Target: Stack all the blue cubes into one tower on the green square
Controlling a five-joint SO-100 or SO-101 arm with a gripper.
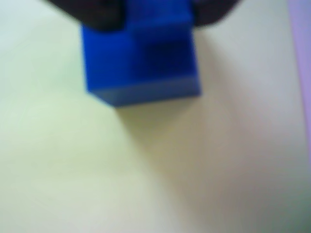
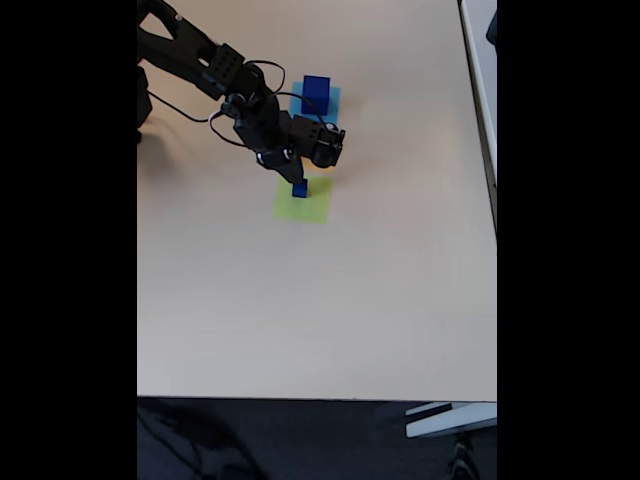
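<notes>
Beige table (image 2: 330, 300) is carrying everything, and near its middle the gripper (image 2: 298, 182) is pinching a small blue cube (image 1: 141, 63) low over the green square (image 2: 303, 204), jaws closed on its upper sides. A skewed release risks leaving the cube tilted or off-centre. Beyond it, the arm (image 2: 215, 65) is reaching in from the fixed view's top-left, wrist pitching down, with a larger blue cube (image 2: 315, 93) sitting further back on a light-blue square (image 2: 331, 98).
</notes>
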